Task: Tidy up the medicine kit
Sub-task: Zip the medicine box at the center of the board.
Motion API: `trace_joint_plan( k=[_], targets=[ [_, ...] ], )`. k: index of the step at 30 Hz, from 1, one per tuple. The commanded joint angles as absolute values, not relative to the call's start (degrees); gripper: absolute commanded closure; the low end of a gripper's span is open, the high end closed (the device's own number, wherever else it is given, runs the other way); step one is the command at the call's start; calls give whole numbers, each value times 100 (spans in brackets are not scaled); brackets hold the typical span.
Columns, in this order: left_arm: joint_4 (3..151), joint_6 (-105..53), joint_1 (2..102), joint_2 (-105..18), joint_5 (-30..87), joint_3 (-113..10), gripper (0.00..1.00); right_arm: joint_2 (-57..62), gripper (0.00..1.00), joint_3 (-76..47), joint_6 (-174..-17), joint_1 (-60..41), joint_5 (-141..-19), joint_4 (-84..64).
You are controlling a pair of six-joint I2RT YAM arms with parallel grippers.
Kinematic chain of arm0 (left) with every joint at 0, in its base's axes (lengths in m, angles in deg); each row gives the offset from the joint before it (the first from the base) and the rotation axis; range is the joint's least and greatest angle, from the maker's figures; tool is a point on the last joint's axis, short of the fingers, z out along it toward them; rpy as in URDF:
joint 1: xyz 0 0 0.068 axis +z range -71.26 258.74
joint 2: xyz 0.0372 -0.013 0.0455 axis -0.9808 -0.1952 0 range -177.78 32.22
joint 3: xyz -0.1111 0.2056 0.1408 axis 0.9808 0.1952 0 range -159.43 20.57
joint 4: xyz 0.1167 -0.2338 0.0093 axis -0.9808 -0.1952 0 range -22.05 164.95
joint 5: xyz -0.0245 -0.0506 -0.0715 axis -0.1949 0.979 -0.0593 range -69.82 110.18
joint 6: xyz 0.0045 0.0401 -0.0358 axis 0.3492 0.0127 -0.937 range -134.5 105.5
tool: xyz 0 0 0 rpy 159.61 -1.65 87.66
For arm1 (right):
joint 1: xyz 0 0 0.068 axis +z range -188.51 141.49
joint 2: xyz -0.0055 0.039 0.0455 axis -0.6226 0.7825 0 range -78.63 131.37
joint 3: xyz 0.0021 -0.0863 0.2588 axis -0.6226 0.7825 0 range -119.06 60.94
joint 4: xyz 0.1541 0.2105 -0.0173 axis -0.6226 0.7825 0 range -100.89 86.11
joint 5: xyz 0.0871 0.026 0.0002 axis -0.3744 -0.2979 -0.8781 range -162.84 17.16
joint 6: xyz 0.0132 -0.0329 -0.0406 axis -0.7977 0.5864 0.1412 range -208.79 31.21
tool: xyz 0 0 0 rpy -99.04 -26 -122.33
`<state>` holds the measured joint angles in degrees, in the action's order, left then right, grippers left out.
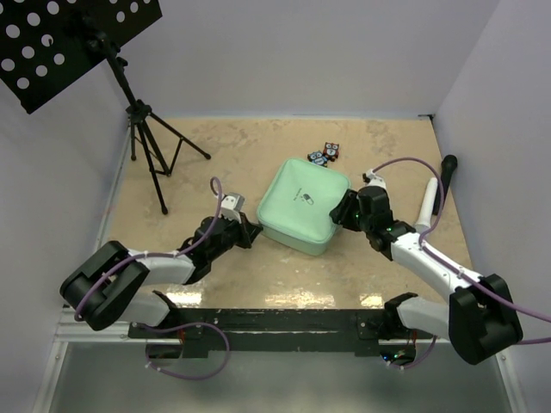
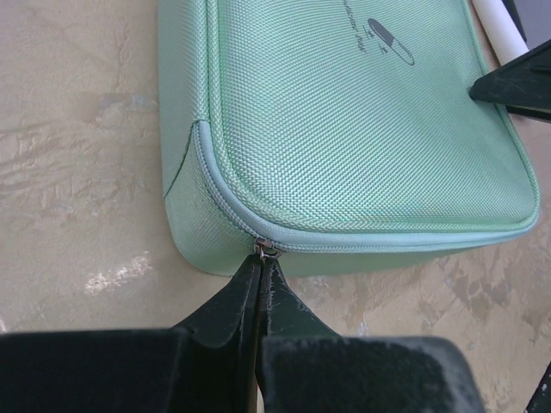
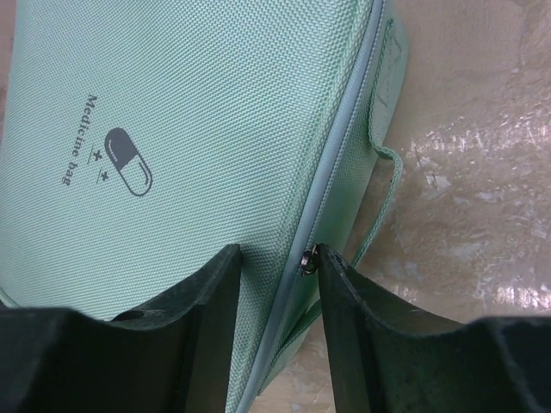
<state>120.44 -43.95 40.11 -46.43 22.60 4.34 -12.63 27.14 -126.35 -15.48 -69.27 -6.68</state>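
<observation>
Centrally on the table (image 1: 215,146), the zipped medicine kit (image 1: 303,206) lies flat, the left gripper (image 2: 261,268) pinched on a corner zip pull (image 2: 265,249), the right gripper (image 3: 277,256) parted astride its opposite edge. Its woven shell looks light and yielding; the pulls seem the surest hold.

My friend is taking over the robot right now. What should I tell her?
Left gripper: shut on the zip pull at the medicine kit's left corner.
Right gripper: open, fingers straddling the kit's right edge, a second zip pull beside one.
Kit: closed, mid-table; small owl-like items lie behind it.
Done: nothing visible, kit zipped.
Left: probably unzip, open, sort items.
</observation>
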Motion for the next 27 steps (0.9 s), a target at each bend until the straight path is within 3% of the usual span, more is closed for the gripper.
trace_joint_plan(
  k=[1,5,11,27],
  targets=[
    [11626,-4095,4042,-4767,2088,141,100,-1122,59,2991,-12790,-1495,-7775,-1018],
    [11581,-4042,4042,-4741,2141,80,100,-1086,68,3254,-12834,-1495,-8188,-1527],
    [11608,-3998,4033,-4863,2439,123,100,-981,100,3659,-13000,-1495,-8619,-2213],
    [12310,-4323,3472,-5075,2959,466,100,-1429,100,4283,-13668,-1434,-8638,-2768]
  ],
)
